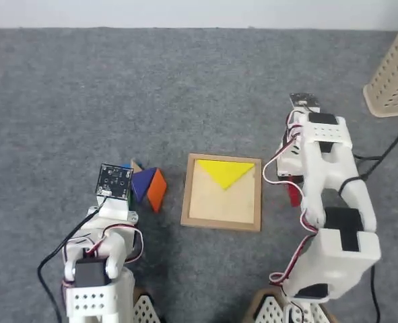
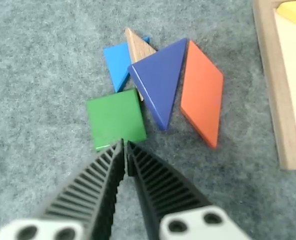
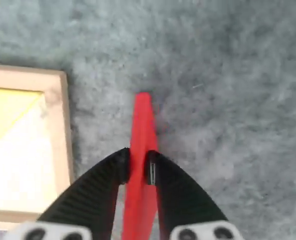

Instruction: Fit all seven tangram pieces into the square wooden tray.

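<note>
The grey tabletop (image 1: pixel 84 87) carries the square wooden tray (image 1: pixel 186 192), with a yellow triangle (image 1: pixel 224 171) inside. Left of it cluster a dark blue triangle (image 2: pixel 160 80), orange parallelogram (image 2: pixel 202 92), green square (image 2: pixel 116 118), light blue triangle (image 2: pixel 116 62) and wooden triangle (image 2: pixel 137 47). The left gripper (image 2: pixel 124 146) has its fingers closed and empty at the green square's edge. The right gripper (image 3: pixel 137 165) has its fingers clamped on a red piece (image 3: pixel 142 120) beside the tray.

The left end effector (image 2: pixel 124 146) hung over the grey desk (image 2: pixel 37 75), its fingers drawn together, tips at the green square's (image 2: pixel 115 119) edge. Beyond it clustered a light blue triangle (image 2: pixel 116 62), a wooden triangle (image 2: pixel 139 47), a dark blue triangle (image 2: pixel 160 80) and an orange parallelogram (image 2: pixel 202 95). Past the parallelogram, the wooden tray (image 2: pixel 270 85) held a yellow piece (image 2: pixel 295 12).
</note>
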You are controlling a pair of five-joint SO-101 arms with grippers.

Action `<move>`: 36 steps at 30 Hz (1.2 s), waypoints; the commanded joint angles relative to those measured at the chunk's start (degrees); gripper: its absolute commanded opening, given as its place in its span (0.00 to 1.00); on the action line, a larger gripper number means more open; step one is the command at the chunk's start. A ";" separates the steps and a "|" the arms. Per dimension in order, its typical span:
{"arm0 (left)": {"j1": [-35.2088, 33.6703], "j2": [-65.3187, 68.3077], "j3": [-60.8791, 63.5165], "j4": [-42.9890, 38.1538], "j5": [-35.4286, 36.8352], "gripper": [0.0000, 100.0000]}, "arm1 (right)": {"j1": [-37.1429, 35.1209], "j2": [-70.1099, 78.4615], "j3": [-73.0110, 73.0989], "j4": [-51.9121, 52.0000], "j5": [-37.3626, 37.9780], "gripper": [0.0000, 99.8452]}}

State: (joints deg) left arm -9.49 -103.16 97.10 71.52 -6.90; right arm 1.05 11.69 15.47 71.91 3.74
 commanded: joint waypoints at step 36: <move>-0.09 0.00 -0.48 0.35 -0.44 0.01 | -26.86 -19.38 -1.14 4.62 9.76 0.01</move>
State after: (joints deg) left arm -9.41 -103.16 97.10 71.52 -6.90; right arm -21.10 -5.01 16.62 77.71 10.86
